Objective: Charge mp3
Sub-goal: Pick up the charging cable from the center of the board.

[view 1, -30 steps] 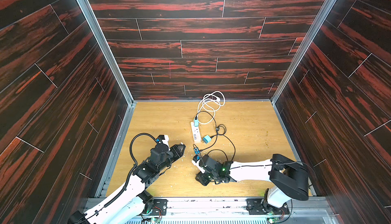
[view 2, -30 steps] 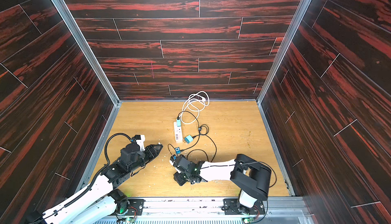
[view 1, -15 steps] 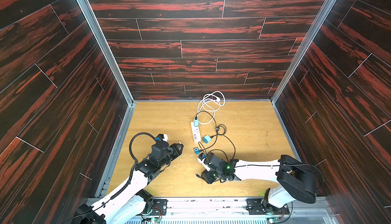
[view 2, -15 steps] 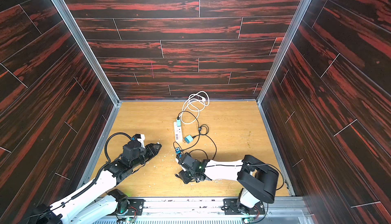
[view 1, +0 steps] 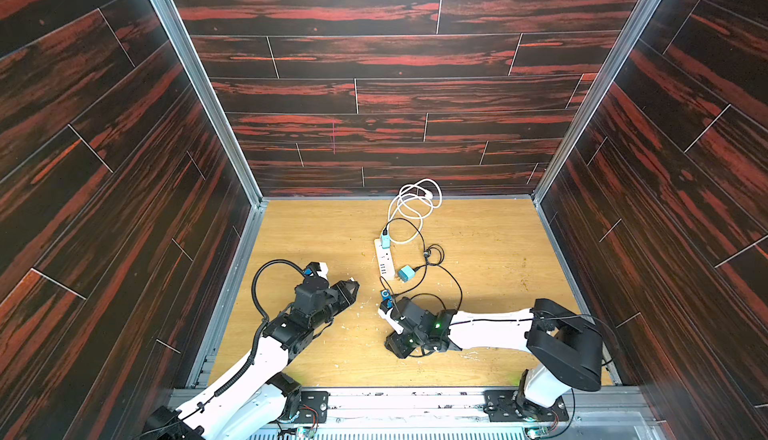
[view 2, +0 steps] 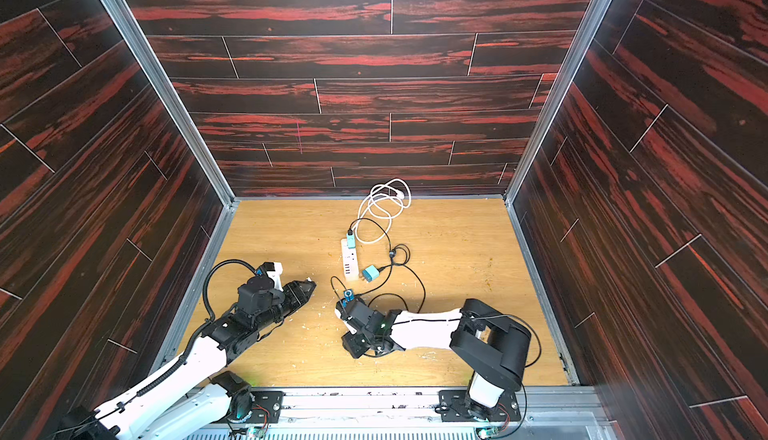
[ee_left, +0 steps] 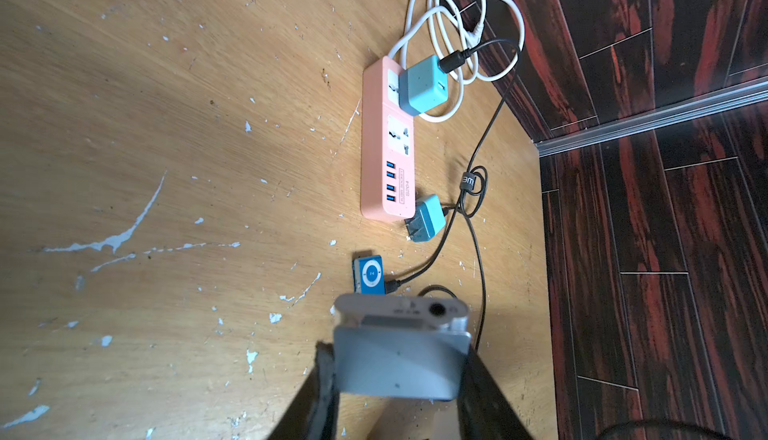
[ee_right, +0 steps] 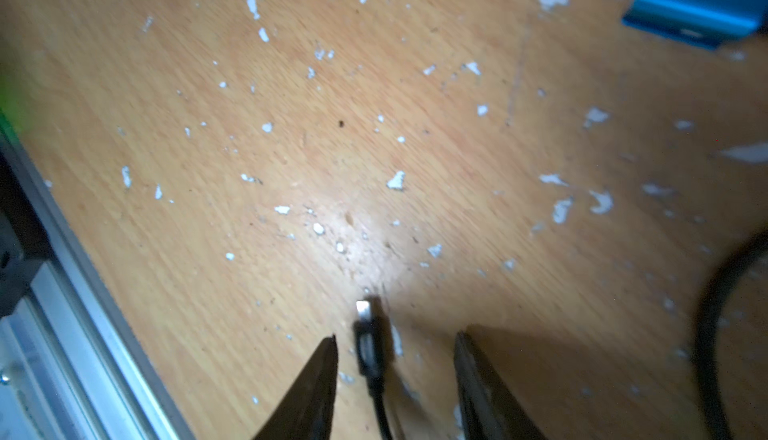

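Note:
My left gripper (ee_left: pixel 399 355) is shut on a silver mp3 (ee_left: pixel 401 348), held well above the table with its jack end facing forward; both top views show it left of centre (view 1: pixel 351 288) (view 2: pixel 308 286). A small blue mp3 (ee_left: pixel 369 273) (view 1: pixel 386 295) (view 2: pixel 348 294) lies on the table with a black cable (ee_left: pixel 473 226) plugged into it. Right beside it, my right gripper (ee_right: pixel 395 336) (view 1: pixel 392 321) (view 2: pixel 347 319) points down at the table and is open. A black cable plug (ee_right: pixel 368 334) sits between its fingers, with a gap on each side.
A pink power strip (ee_left: pixel 386 143) (view 1: pixel 384 261) lies mid-table with a teal charger (ee_left: pixel 424 84) plugged in and a white cable coil (view 1: pixel 415 201) behind it. A loose teal charger (ee_left: pixel 428 217) (view 1: pixel 406 272) lies at the strip's near end. Dark walls enclose the table.
The right arm swung slightly to the right and came back, its gripper staying by the blue mp3. The left arm has hardly moved and still holds the silver mp3.

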`<act>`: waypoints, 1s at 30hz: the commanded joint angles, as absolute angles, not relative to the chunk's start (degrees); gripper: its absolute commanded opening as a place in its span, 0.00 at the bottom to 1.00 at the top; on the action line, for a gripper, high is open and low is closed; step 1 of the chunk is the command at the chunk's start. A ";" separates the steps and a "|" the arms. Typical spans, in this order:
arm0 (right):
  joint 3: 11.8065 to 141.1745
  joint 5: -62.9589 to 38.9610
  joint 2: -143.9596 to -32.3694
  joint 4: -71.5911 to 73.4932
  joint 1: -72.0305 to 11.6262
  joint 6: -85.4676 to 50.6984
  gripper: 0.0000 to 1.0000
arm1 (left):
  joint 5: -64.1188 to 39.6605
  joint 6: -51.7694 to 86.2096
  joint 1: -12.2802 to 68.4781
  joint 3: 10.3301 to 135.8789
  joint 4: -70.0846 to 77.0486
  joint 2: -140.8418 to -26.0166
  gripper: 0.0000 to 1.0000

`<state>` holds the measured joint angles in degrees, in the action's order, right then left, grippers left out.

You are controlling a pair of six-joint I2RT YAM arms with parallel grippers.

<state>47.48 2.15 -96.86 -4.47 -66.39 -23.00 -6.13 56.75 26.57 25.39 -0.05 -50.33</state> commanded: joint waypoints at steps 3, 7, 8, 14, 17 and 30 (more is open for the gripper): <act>48.60 2.12 -101.16 -9.10 -68.35 -23.88 0.46 | -6.41 55.71 26.09 25.84 -0.85 -48.65 0.00; 48.07 3.64 -100.58 -10.82 -68.85 -24.75 0.43 | -6.33 55.60 25.97 25.83 -1.57 -47.95 0.00; 47.89 4.33 -100.48 -11.69 -68.99 -24.87 0.42 | -6.31 55.61 26.01 25.84 -1.75 -47.82 0.00; 47.77 6.30 -101.48 -14.63 -70.63 -25.02 0.36 | -6.09 55.71 25.93 25.38 -2.02 -47.09 0.00; 49.02 8.92 -102.25 -17.62 -71.91 -24.45 0.33 | -5.98 55.89 25.93 25.29 -2.33 -46.64 0.00; 49.36 7.95 -102.80 -19.69 -72.73 -24.27 0.16 | -5.89 56.20 25.93 24.87 -2.68 -45.53 0.00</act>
<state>50.92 10.07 -98.80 -11.16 -71.75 -24.05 -6.13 56.80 26.24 25.30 -2.13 -46.39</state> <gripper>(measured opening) 0.180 0.433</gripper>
